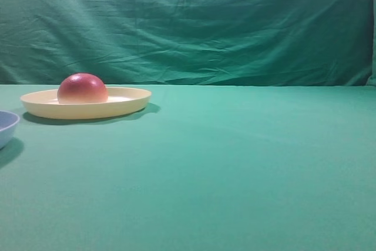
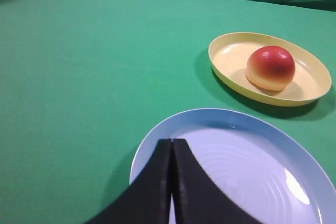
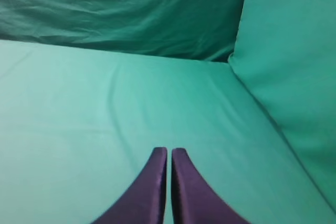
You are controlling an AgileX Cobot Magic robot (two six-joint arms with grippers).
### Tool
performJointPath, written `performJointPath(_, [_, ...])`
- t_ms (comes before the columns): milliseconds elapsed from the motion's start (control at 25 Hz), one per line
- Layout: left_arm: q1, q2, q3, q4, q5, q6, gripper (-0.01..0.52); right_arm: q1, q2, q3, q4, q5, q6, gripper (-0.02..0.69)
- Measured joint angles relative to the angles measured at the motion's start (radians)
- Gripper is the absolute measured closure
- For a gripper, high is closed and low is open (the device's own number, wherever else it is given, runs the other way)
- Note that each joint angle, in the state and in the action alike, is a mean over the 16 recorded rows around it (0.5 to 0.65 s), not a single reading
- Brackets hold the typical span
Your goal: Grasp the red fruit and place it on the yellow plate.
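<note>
Nearest, the left gripper point(image 2: 171, 142) was clenched on nothing above a light blue dish point(image 2: 273, 145). The right gripper point(image 3: 168, 151) was likewise closed and empty over bare green cloth point(image 3: 105, 108). Farther off, the red fruit point(image 2: 270, 67) sat flat-side down inside the yellow plate point(image 2: 231, 45). The task looked complete, with nothing left to move.

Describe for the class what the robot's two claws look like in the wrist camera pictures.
Only the fingers show. The left claw has two smooth, matt black fingers that widen in a curve toward the camera. The right claw has the same curved, tapering shape but looks dark purple. No cables, markings or arm links are visible.
</note>
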Motion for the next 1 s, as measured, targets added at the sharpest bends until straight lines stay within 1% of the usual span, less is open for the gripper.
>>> performJointPath(280, [0.0, 0.0, 0.0, 0.0, 0.0, 0.0, 0.514, 0.0, 0.0, 0.046, 0.001, -0.019, 0.011, 0.665])
performJointPath(1000, [0.0, 0.0, 0.0, 0.0, 0.0, 0.0, 0.514, 0.0, 0.0, 0.049, 0.001, 0.012, 0.023, 0.665])
